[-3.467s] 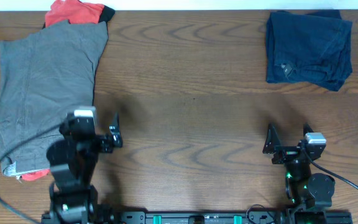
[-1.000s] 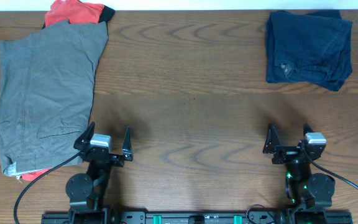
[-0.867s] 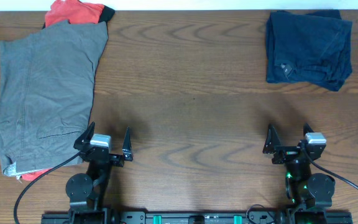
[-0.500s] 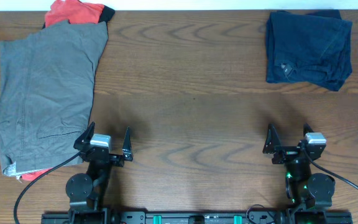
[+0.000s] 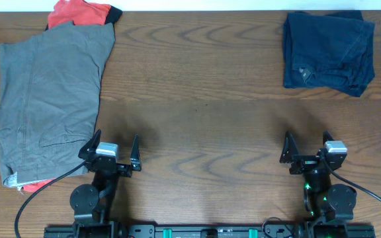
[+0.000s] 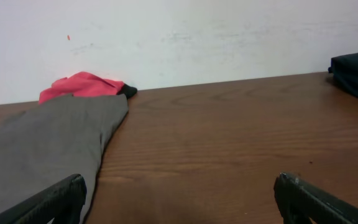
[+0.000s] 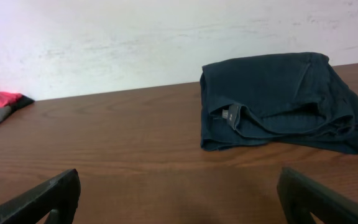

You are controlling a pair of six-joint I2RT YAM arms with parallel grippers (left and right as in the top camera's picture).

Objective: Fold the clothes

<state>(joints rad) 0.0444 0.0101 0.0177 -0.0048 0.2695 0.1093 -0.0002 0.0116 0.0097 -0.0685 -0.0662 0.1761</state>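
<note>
Dark navy-blue shorts [image 5: 328, 51] lie folded at the table's far right, also seen as navy shorts [image 7: 278, 99] in the right wrist view. Grey shorts [image 5: 48, 99] lie spread flat on the far left, over a red-orange garment [image 5: 78, 11] that peeks out at the back edge and at the front left corner. From the left wrist the grey shorts [image 6: 39, 146] and the red-orange garment [image 6: 82, 86] show to the left. My left gripper [image 5: 113, 151] stands open near the front edge, just right of the grey shorts, holding nothing. My right gripper [image 5: 307, 147] stands open at the front right, well short of the navy shorts.
The brown wooden table [image 5: 204, 119] stretches between the two piles. A white wall [image 6: 185, 37] rises behind the back edge. Black arm bases and cables [image 5: 197, 231] sit along the front edge.
The left arm has drawn back from over the grey shorts' front edge and settled at the front edge. Over the last second nothing moves.
</note>
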